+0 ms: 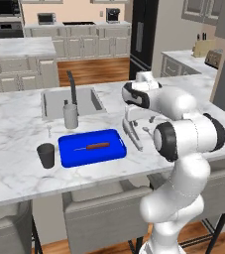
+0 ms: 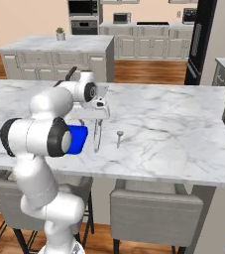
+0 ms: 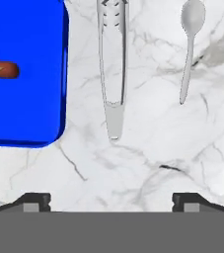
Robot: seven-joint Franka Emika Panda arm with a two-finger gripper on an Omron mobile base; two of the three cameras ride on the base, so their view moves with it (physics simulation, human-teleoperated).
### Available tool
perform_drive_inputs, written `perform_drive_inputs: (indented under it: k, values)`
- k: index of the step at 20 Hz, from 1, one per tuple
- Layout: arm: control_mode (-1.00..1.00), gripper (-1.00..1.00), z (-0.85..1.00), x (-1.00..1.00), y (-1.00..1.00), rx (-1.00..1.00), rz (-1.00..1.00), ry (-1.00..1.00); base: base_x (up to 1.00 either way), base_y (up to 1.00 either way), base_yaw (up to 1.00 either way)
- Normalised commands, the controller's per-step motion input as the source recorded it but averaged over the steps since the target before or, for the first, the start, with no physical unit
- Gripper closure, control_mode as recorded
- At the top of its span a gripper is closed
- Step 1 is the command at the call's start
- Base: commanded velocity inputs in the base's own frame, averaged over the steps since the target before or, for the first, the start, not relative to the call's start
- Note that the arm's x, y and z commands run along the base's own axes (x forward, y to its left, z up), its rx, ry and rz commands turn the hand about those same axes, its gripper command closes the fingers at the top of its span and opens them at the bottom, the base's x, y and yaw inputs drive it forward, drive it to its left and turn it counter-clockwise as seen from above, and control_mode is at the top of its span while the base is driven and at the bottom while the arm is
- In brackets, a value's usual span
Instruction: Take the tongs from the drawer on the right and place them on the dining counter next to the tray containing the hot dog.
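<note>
Gripper point(image 3: 111, 200) open above tongs point(image 3: 112, 74) lying beside tray point(image 3: 29, 99).

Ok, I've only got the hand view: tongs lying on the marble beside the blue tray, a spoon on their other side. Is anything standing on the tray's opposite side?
Observer: Yes, a dark cup stands on the dining counter, just off the end of the tray farthest from the tongs.
Operator: And where's the gripper relative to the tongs?
Observer: The gripper hangs open above them, holding nothing.
Operator: What's beyond the tray?
Observer: A grey cup, in front of the sink.
</note>
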Motion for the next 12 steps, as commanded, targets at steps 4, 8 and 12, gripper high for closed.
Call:
perform_drive_inputs:
  k: [4,8,12]
  values:
    - [-1.00,-1.00,0.87,-0.87,0.02,0.00,0.01,-0.36,0.00,0.00,0.00]
    - [-1.00,-1.00,0.92,-0.93,0.00,0.00,0.03,-0.35,0.00,0.00,0.00]
    - [-1.00,-1.00,0.81,-0.94,0.07,0.00,0.04,-0.32,0.00,0.00,0.00]
